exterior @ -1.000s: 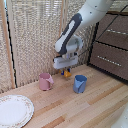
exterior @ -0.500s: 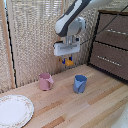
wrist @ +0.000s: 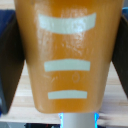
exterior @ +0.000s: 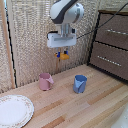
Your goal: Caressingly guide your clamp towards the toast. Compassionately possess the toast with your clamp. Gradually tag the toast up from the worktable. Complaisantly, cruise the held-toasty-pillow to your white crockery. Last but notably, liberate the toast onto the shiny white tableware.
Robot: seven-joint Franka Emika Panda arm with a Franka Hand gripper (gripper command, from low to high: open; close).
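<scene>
My clamp (exterior: 62,55) is a white boxy head with short dark-blue fingers (exterior: 58,54), high above the worktable (exterior: 85,107). It is shut on the toast (exterior: 64,56), a small orange-yellow slab hanging between the fingers. In the wrist view the toast (wrist: 67,55) fills the picture, orange with pale stripes, with the dark fingers (wrist: 10,60) on both sides. The white crockery (exterior: 14,111), a large round plate with a beige ornamental rim, lies at the exterior view's lower left, well apart from the clamp.
A pink cup (exterior: 45,81) and a blue cup (exterior: 80,83) stand on the table below the clamp. A dark brown drawer cabinet (exterior: 111,45) stands at the exterior view's right. A woven screen (exterior: 30,35) is behind.
The clamp has risen from the table with the toast held in it and has shifted a little toward the exterior view's left.
</scene>
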